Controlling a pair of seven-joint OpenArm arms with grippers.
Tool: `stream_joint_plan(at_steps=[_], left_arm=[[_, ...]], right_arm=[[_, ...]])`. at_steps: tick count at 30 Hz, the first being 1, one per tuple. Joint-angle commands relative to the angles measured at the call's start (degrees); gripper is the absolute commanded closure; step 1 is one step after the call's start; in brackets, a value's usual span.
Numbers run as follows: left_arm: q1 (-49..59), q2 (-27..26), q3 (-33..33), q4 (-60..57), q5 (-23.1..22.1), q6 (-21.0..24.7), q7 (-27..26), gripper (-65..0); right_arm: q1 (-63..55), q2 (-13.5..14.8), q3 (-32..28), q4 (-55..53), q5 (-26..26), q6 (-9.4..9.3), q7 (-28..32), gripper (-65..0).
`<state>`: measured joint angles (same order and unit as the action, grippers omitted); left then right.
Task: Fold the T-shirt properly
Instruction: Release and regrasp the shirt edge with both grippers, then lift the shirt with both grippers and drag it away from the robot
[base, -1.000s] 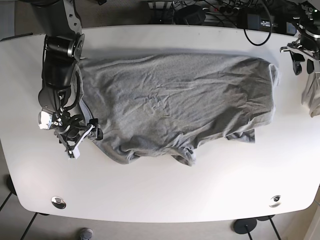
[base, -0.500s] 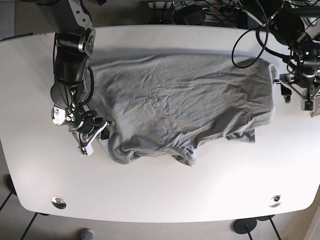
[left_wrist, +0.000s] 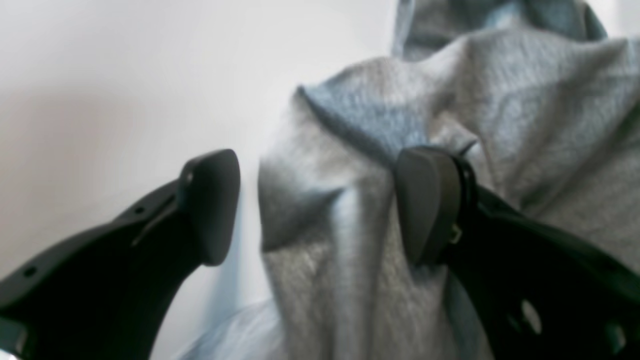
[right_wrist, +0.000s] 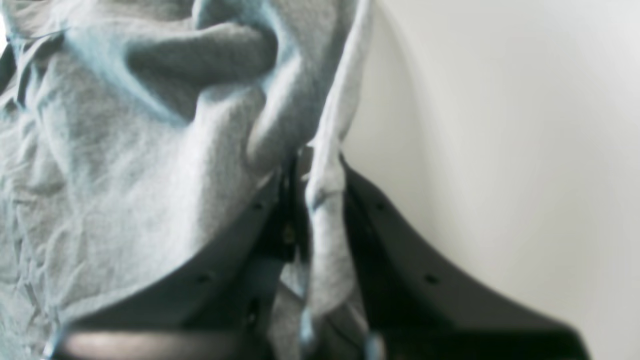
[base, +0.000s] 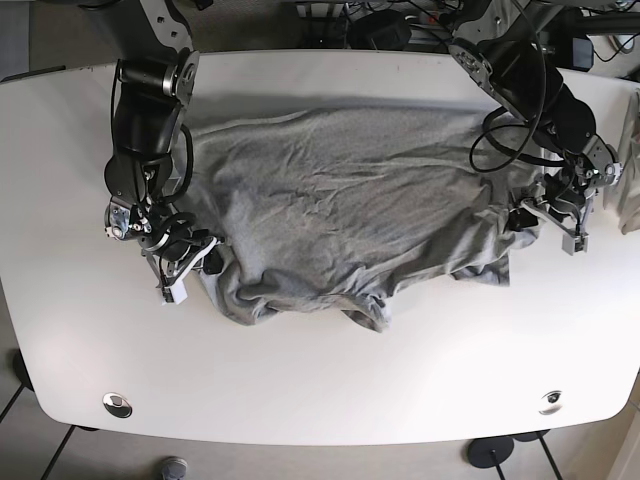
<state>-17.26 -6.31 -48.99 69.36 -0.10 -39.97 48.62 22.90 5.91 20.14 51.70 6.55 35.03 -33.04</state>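
White table (base: 320, 385), rounded corners, far edge cut off by frame. Grey T-shirt (base: 350, 210) spread crumpled across the middle, long axis running left to right in base view; neck and sleeves hard to make out, near hem bunched. Right gripper (right_wrist: 317, 200) pressed together on a thin fold of shirt edge at the base view's left. Left gripper (left_wrist: 320, 210) spread wide, a ridge of cloth between the fingers; close views blurred.

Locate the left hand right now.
In the base view the left hand is at the right end of the table, at the right edge of the gray T-shirt; its wrist view shows it open with fabric between the pads.
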Motion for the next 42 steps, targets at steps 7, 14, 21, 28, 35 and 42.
stream_joint_plan(at_steps=[7, 14, 21, 28, 35, 42], left_arm=[[-1.2, -0.9, 0.2, -0.6, -0.4, 0.0, 0.5, -3.6], [6.3, 1.6, 4.0, 22.1, -0.1, 0.0, 0.8, -3.6], [14.2, 1.7, 5.7, 40.4, -0.4, 0.0, 0.8, -3.5], [1.7, 1.2, 12.8, 40.6, 0.3, 0.0, 0.9, -3.5], [-18.9, -5.7, 27.0, 33.1, 2.5, 0.0, 1.0, -3.5], [-50.0, -11.4, 32.8, 14.4, 2.3, 0.0, 3.1, -3.5]], right_arm=[[0.7, 0.2, 0.0, 1.8, -0.7, 0.10, -1.1, -2.1], [-6.5, -2.2, -0.4, 20.6, -0.8, -0.26, -3.9, -2.1], [-11.3, -1.9, -0.4, 42.1, -0.7, 0.10, -14.3, -2.1], [0.7, -0.4, -0.5, 42.5, -0.8, 0.10, -17.8, -2.1], [21.6, 3.8, -0.6, 30.5, -0.9, 0.10, -18.0, -2.1], [46.5, 8.5, -0.6, 15.9, -0.8, 0.10, -17.6, -2.1]])
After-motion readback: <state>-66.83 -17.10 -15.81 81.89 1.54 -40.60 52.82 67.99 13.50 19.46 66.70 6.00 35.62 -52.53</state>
